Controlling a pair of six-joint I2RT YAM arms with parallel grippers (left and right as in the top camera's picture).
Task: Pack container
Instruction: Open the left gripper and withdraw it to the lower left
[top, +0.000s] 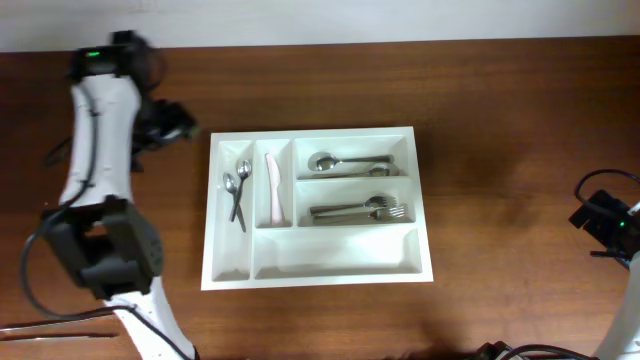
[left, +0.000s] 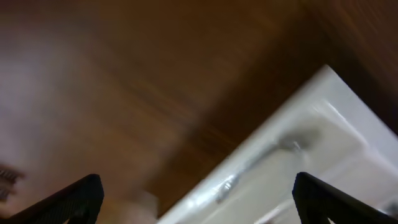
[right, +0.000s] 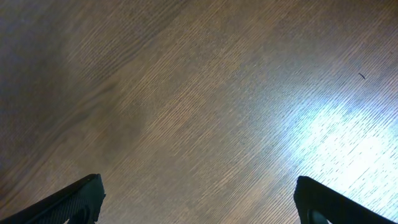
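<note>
Both apart — left end effector (left: 196, 178), right end effector (right: 198, 179) — container (top: 335, 256) lies lengthwise left-right.

Robot lab (arm (top: 95, 150), wooden table (top: 500, 120))

Overhead camera looks straight down from high above, taking in the wooden table (top: 500, 130) and the whole white cutlery tray (top: 318, 283). Left wrist camera, low, tilted and blurred, shares one corner of that tray (left: 323, 106). Right wrist camera faces bare wood close up.
</note>
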